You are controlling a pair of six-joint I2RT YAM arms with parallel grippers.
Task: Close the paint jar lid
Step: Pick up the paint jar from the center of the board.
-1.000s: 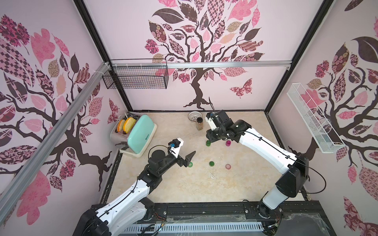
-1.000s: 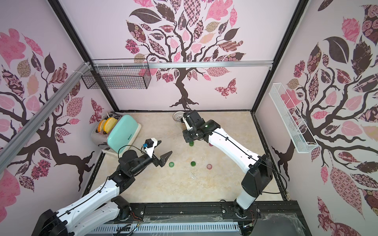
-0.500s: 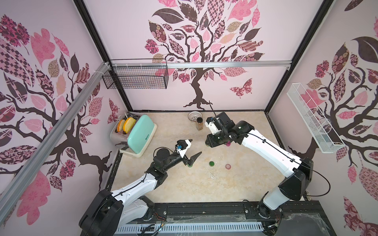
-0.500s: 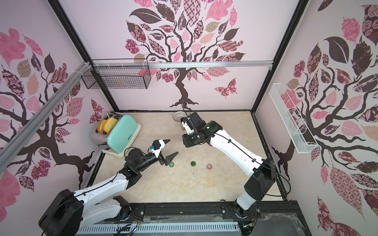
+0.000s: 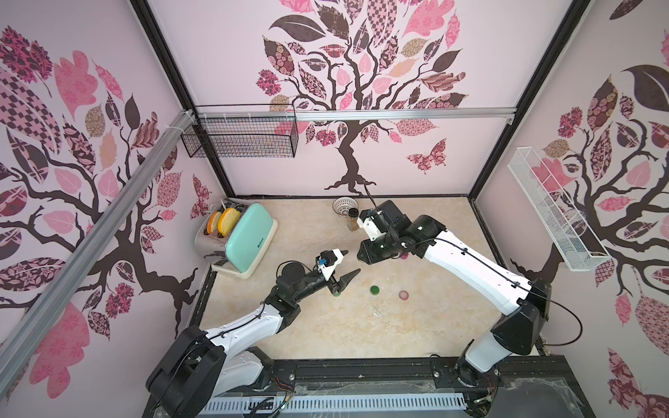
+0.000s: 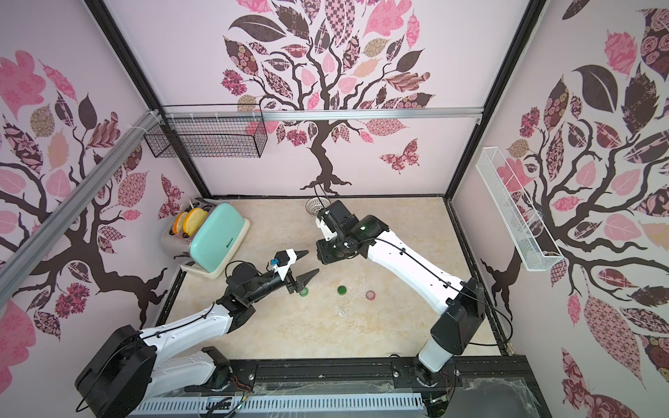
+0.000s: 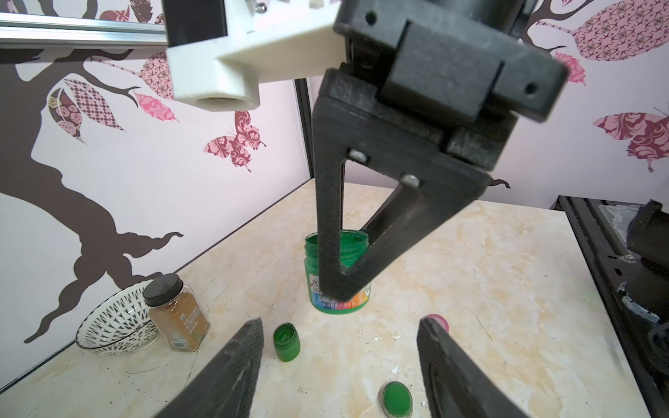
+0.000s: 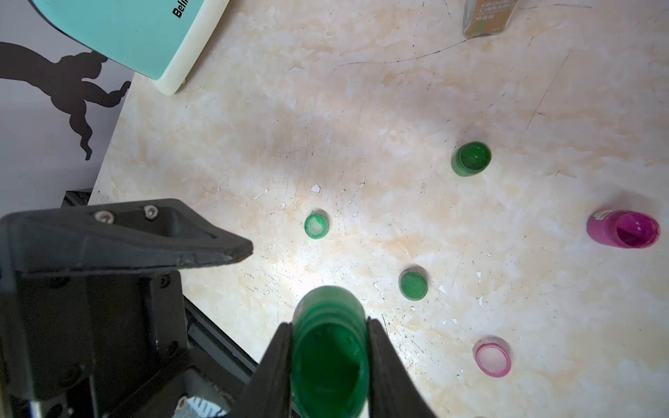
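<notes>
paint jar, green and lidless, is upright mid-table, clamped in the right hand. pink tree-decal walls enclose the beige marble table. left hand hangs nearby, fingers apart. one toaster. three open jars in all, counting small green jar and magenta jar; three loose lids: two green lids, one pink lid.

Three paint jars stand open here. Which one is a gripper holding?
The large green jar, clamped in the right gripper; the small green jar and the magenta jar stand free, untouched.
</notes>
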